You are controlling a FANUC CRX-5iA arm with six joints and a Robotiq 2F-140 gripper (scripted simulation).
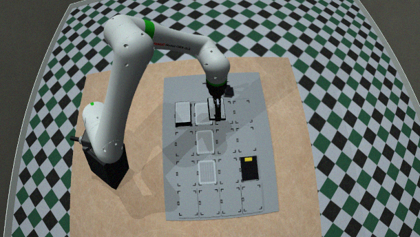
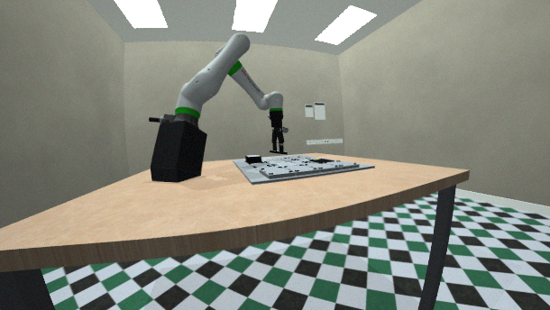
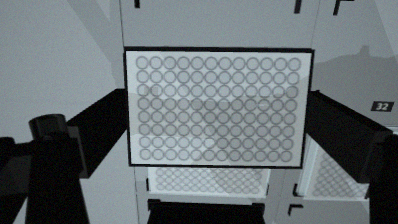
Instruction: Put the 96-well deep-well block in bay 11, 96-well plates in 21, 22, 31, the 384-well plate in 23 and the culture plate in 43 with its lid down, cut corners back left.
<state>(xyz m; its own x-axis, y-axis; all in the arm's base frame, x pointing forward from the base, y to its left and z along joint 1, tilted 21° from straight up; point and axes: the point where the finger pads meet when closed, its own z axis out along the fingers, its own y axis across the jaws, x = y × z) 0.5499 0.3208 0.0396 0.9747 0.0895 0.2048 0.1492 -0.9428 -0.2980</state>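
Judging by the layout, you were mid-job: gripper (image 3: 215,125) was clamped on a 96-well plate (image 3: 215,107), carried flat above the deck (image 1: 268,193), well clear in the exterior view. Plate sat centred btwn the jaws, one finger on each short side. Bay label 32 (image 3: 382,106) showed to one side. Deep-well block (image 1: 182,114), other plates and the dark plate (image 1: 249,169) probably still needed checking. Lid: couldn't tell.

Wrist view gives you one clear mark: a small dark tag (image 3: 382,106) on the grey deck (image 3: 345,55), right of the held plate, reads "32". Top view shows you red lettering (image 1: 171,45) along the arm's white forearm (image 1: 179,41), too small to read. Two wall sheets (image 2: 315,111) in exterior view: text illegible.
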